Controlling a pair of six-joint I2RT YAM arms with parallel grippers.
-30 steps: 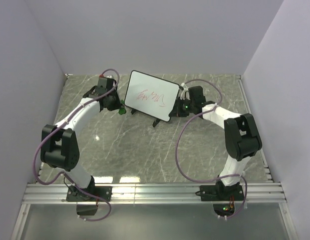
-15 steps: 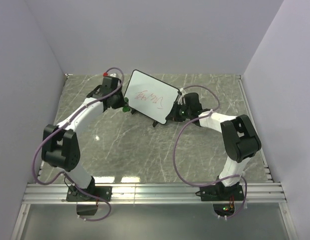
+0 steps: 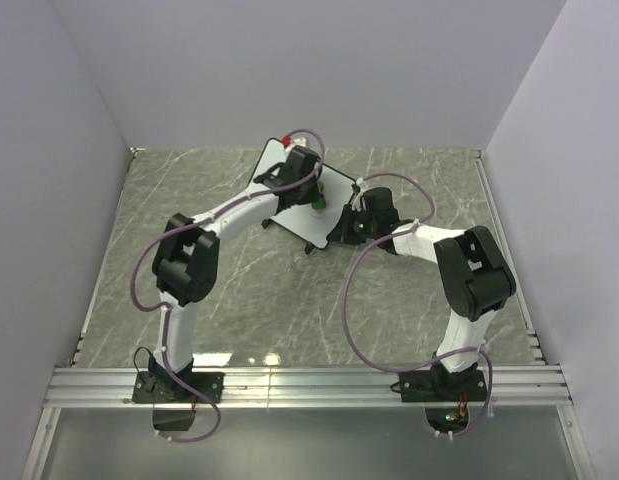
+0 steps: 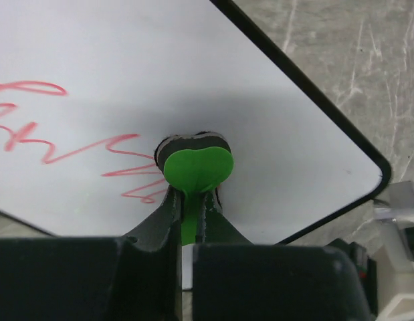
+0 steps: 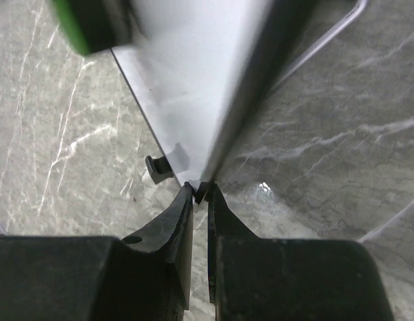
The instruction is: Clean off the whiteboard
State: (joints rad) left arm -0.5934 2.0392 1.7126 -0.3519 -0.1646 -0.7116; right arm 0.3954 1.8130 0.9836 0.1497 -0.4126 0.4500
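The marble-patterned table (image 3: 239,300) carried the whiteboard (image 4: 193,73) at its far middle, propped at a tilt with its writing face turned towards the arms; the slant seemed meant to offer that face to a wiping stroke. The left arm (image 3: 239,210) reached across from the left and lay over the board, while the right arm (image 3: 429,240) came in low from the right. The right gripper (image 5: 200,194) had its jaws drawn almost together on the board's thin black-framed edge at the near right corner, apparently to brace the board against the push of wiping. The left gripper (image 4: 188,197) was clamped tight on the stem of the green eraser (image 4: 196,167), whose dark pad was held just over the white face towards its right end; the red scribbles (image 4: 73,144) lay just left of the pad and looked unwiped, so the erasing was judged not yet begun.
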